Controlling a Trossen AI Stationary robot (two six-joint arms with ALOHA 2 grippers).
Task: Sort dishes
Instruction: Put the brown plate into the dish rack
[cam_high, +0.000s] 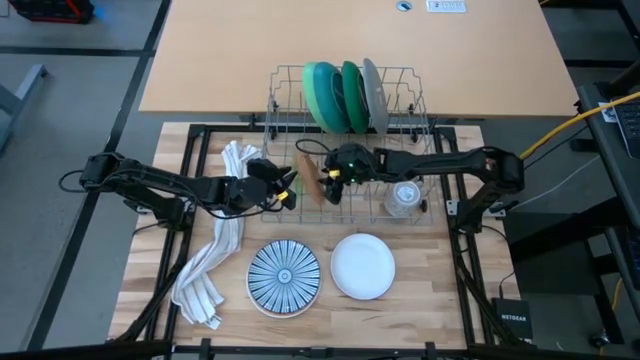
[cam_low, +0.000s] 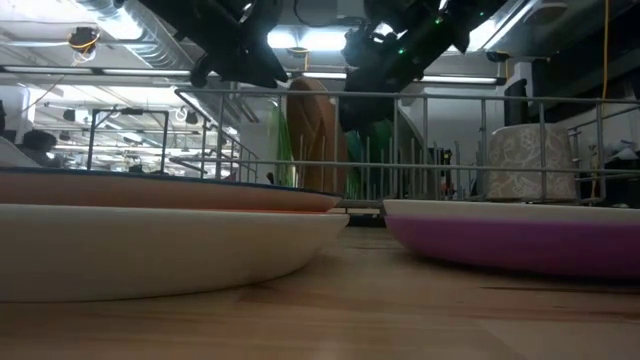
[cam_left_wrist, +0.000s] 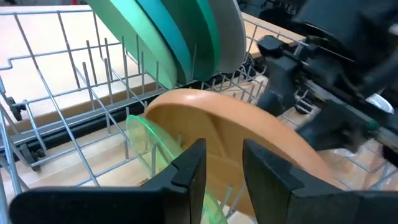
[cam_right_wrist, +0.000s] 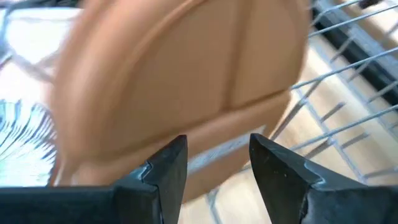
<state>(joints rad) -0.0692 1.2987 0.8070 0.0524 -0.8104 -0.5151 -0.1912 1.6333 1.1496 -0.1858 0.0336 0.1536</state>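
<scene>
Wooden tabletop (cam_high: 440, 300) carries a rack (cam_high: 290, 95); orange plate (cam_high: 309, 177) stands between both grippers' fingers: left gripper (cam_high: 287, 190), right gripper (cam_high: 331, 176).

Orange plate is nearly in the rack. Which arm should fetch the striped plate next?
Probably left. The striped plate lies on the table's left half, nearer the left hand. The right hand is over the rack, beside the orange plate.

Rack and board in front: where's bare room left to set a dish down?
Free: the rack's left rear slots beside the green plates; bare board right of the white plate, in front of the glass cup. Crowded: rack front centre, where the left hand and right hand flank the orange plate.
</scene>
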